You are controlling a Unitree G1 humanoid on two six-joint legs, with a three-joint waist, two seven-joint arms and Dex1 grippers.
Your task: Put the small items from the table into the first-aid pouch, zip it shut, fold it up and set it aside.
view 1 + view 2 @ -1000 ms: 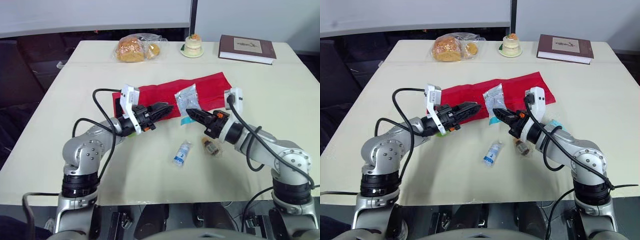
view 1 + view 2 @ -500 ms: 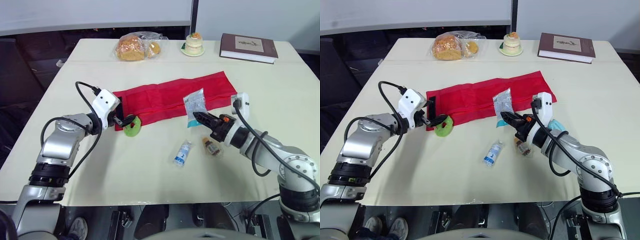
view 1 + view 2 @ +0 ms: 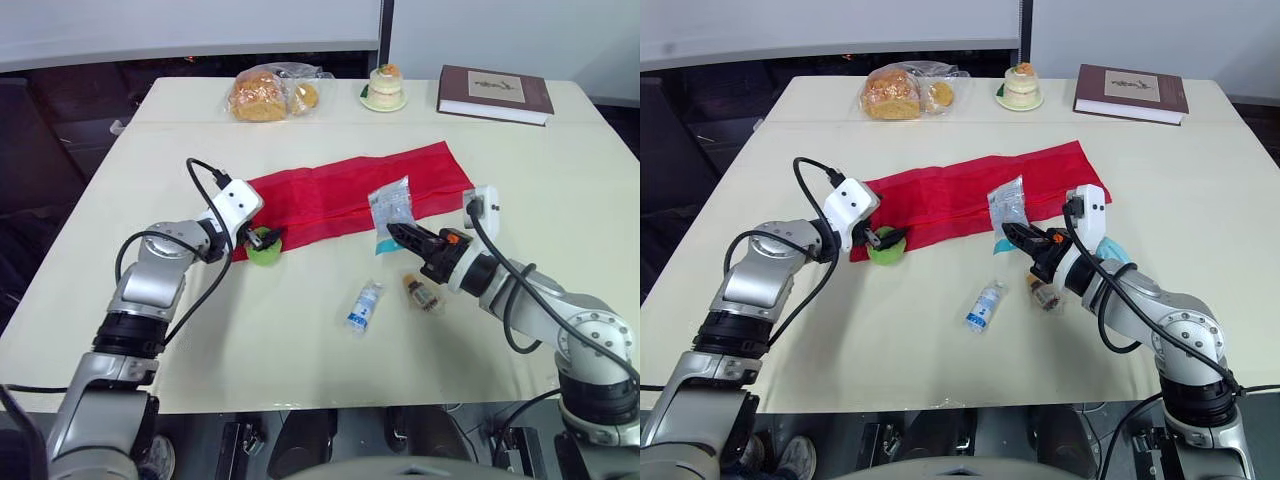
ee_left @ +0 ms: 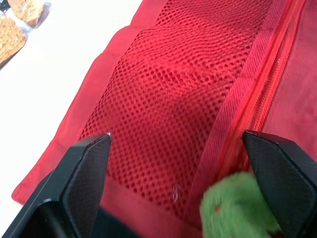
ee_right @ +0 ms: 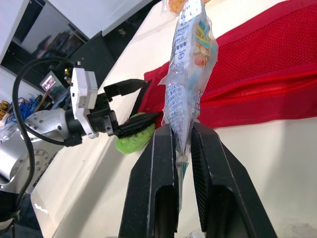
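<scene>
At the left end of the red mesh first-aid pouch [image 3: 340, 190], the left gripper [image 3: 262, 238] has its fingers spread and partly hides a round green item [image 3: 265, 250]; contact is unclear. Pouch lies flat, unfolded, across the cream table [image 3: 300, 340]. Just beside it, the right gripper [image 3: 395, 232] is clamped on an upright clear plastic packet [image 3: 390, 208], with a small clear bottle [image 3: 366, 304] and a small brown item [image 3: 422, 292] nearby.

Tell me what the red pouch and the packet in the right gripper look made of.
Pouch: red fabric, matte, with an open mesh panel; holes and a stitched zip seam show. Packet in the right gripper: probably thin clear plastic film, glossy and crinkled, with printing on it.
</scene>
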